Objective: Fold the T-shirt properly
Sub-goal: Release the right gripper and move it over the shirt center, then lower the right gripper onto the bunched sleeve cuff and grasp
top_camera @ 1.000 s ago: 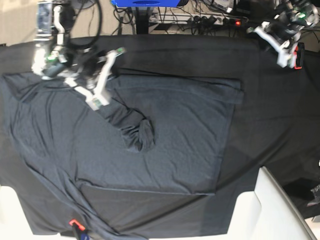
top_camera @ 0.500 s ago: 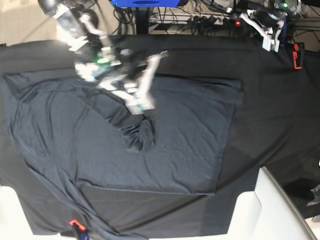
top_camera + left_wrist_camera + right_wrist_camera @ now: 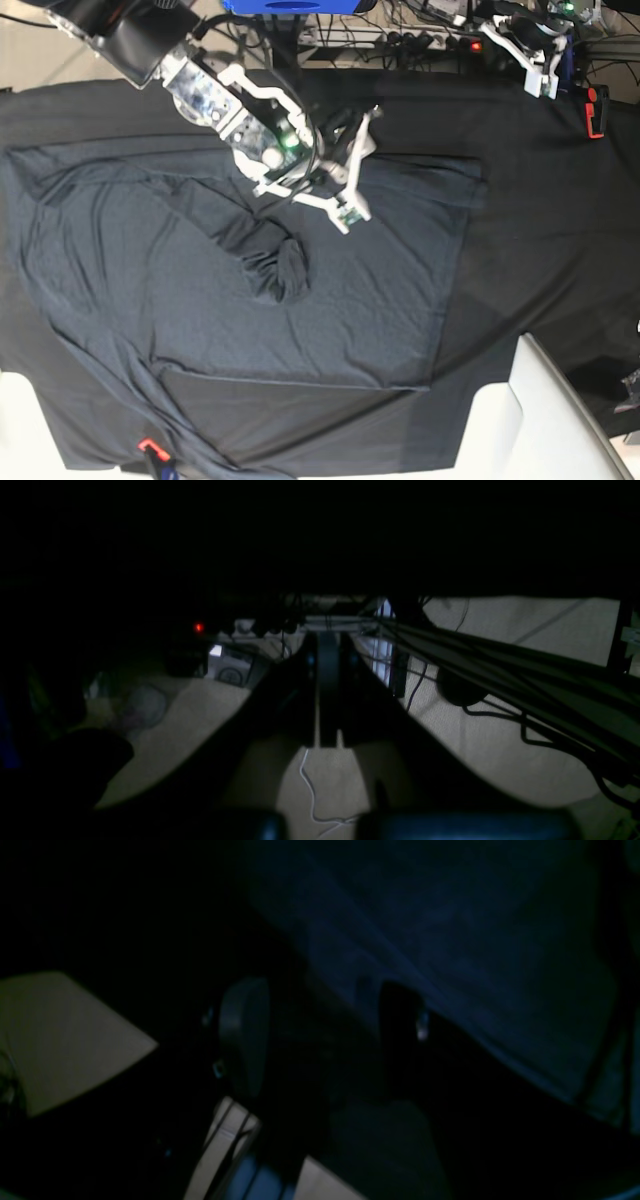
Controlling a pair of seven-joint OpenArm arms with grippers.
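The T-shirt point(image 3: 250, 290) lies spread over the black tablecloth point(image 3: 540, 220), one sleeve bunched into a dark lump near the shirt's middle. The right gripper point(image 3: 350, 165) hangs over the shirt's upper part, just up from that lump – its jaws stand apart with nothing between them. The left gripper point(image 3: 540, 65) sits well off the shirt, past the cloth's far corner – jaws pressed together, empty

Right arm reaches in from the upper left of base view, forearm slanting down; right hand point(image 3: 355, 165) has fingers spread, nothing between them. Left hand point(image 3: 545, 65) raised at upper right, fingers pressed together
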